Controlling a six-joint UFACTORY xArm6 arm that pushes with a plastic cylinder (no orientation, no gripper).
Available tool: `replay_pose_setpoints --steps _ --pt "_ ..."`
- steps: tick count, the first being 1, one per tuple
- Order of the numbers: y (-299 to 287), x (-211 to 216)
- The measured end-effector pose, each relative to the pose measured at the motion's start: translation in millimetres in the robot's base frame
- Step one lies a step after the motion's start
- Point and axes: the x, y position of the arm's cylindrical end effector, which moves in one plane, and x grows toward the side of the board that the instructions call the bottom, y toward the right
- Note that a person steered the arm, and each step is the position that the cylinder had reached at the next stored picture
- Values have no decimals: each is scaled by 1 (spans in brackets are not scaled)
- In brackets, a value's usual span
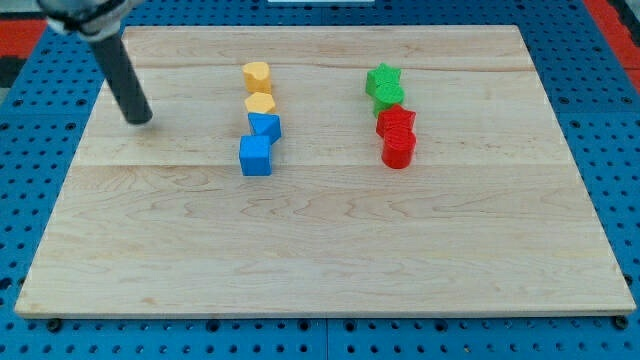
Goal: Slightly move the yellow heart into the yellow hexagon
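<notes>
You are looking at a lab-style robot test rig, not a home or shop. A pale wooden bench [320,250] lies on a blue perforated base plate [30,150] with regular rows of mounting holes, visible along every edge of the frame. Red panels [20,35] show in the upper left and upper right corners.

High front view, angled down, whole board [330,250]
</notes>
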Motion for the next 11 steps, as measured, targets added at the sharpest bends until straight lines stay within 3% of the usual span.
replay_pose_setpoints --steps 1,2,4,8,10,11 --pt "4 -69" --pt "39 -108" --pt "108 -106" --pt "117 -53" --pt "123 -99" --pt "142 -99"
